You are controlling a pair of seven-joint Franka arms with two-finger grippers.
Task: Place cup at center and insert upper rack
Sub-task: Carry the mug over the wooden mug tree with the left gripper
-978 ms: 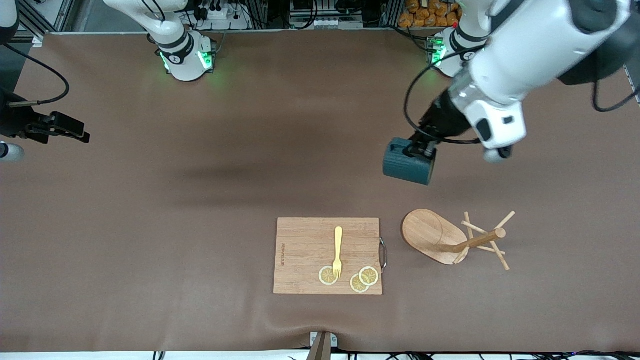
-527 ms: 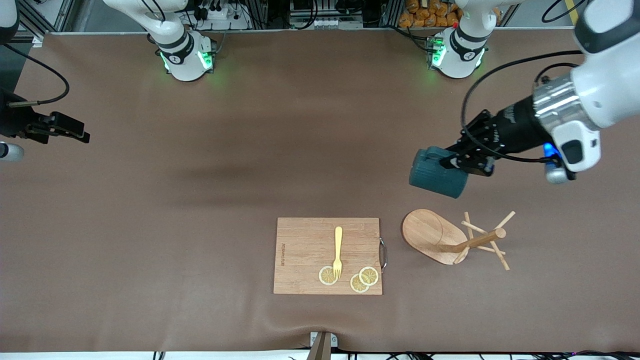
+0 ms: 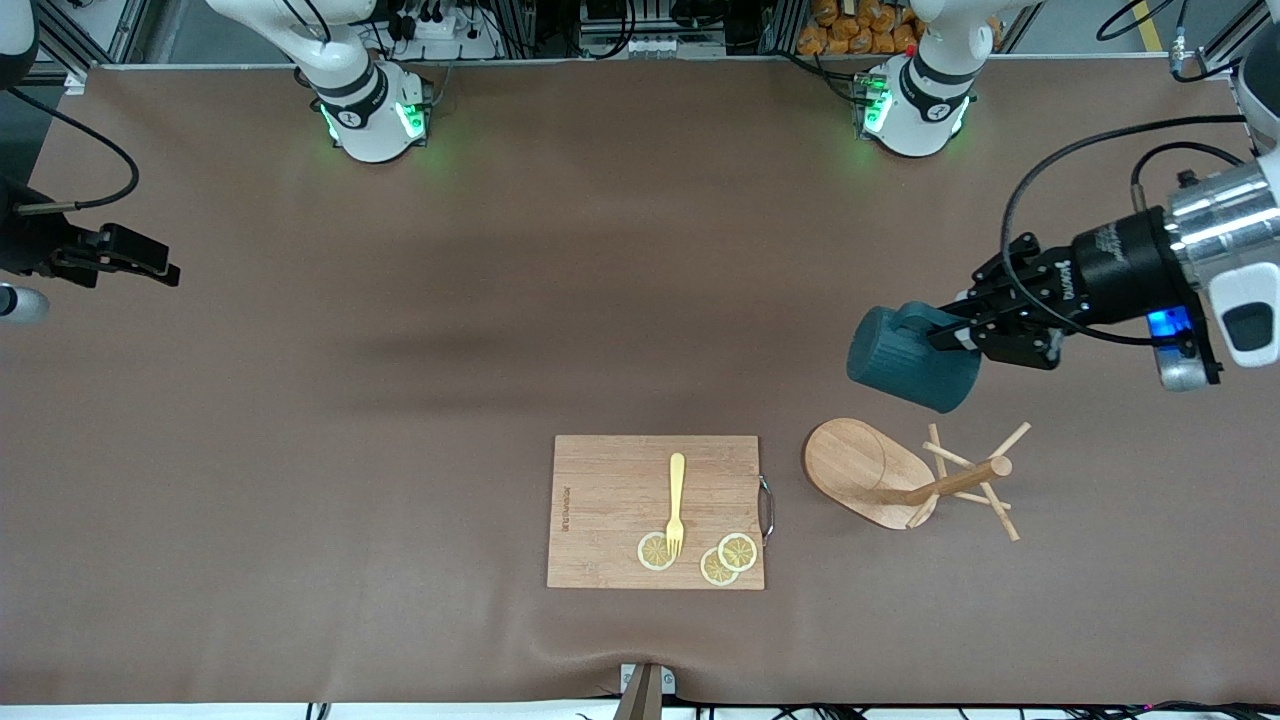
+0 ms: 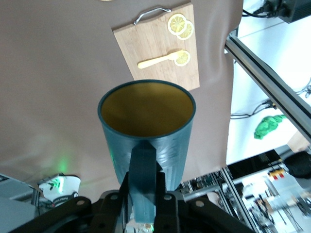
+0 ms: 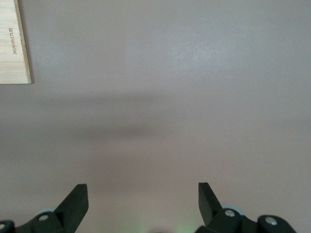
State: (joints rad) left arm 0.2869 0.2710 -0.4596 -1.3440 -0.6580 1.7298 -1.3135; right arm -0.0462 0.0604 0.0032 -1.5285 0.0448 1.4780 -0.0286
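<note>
The dark teal ribbed cup [image 3: 912,360] hangs tilted in the air over the brown mat, close to the base of the upper rack [image 3: 868,470]. My left gripper [image 3: 950,335] is shut on the cup's loop handle. In the left wrist view the cup [image 4: 146,126] shows its tan-yellow inside, and the left gripper [image 4: 146,183] clamps the handle from both sides. The upper rack stands upright on the mat, its post with the pegs pointing up. My right gripper [image 3: 150,262] waits open over the right arm's end of the table, and in its own view the right gripper [image 5: 143,194] holds nothing.
A rectangular wooden cutting board [image 3: 600,500] lies beside the rack, toward the table's middle. It carries a yellow fork [image 3: 676,500] and lemon slices [image 3: 728,558]. Its corner [image 5: 12,43] shows in the right wrist view.
The left arm has swung toward its own end of the table, carrying the cup from over open mat to a spot close to the rack's base. The right arm has not moved.
</note>
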